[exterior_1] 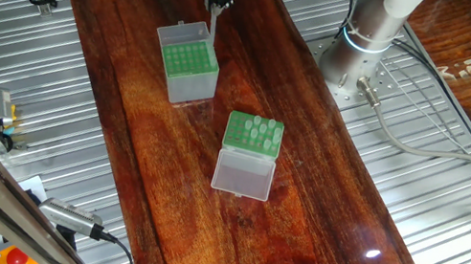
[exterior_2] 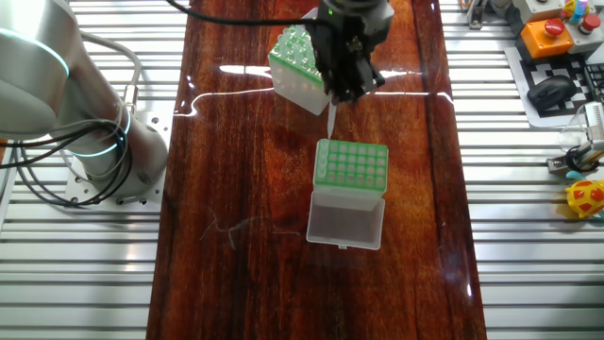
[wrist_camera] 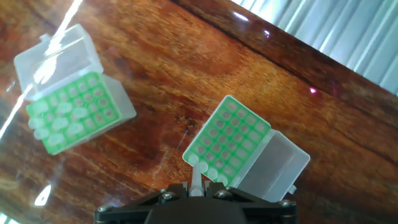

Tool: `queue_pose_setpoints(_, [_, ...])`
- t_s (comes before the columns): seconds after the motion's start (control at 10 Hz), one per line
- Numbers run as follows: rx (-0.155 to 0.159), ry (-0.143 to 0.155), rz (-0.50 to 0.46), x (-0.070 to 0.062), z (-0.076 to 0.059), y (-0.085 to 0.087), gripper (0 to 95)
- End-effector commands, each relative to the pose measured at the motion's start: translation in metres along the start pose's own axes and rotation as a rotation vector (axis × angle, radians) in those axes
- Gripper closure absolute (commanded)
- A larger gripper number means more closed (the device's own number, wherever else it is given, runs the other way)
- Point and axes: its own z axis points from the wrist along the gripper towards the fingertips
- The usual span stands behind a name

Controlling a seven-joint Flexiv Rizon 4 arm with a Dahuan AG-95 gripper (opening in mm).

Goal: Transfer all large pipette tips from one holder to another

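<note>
Tip held over the grey box.
Your jaws (wrist_camera: 198, 191) grip one tip (wrist_camera: 195, 180) above the grey box (wrist_camera: 231, 144); more tips (wrist_camera: 59, 121) stand in the other box (wrist_camera: 74, 112).

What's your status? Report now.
Gripper shut on slender translucent whitish pipette tip. Tip hangs over edge of grey-sided box with green perforated rack. Nothing in the way.

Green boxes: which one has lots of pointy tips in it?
The far box, away from the gripper. A bunch of whitish tips stands in its green top. The near box, under the gripper, shows almost only empty holes.
</note>
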Motion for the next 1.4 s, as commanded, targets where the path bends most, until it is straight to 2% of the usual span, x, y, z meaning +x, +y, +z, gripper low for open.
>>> queue_pose_setpoints(0.1, [-0.001, -0.011, -0.050, 0.008, 0.010, -0.030, 95.0])
queue_pose_setpoints(0.5, [-0.006, -0.012, -0.062, 0.010, 0.027, -0.041, 95.0])
queue_pose_setpoints(0.8, [-0.007, -0.014, -0.074, 0.016, 0.034, -0.040, 95.0])
queue_pose_setpoints(1.4, [-0.001, -0.011, -0.085, 0.016, 0.046, -0.044, 95.0])
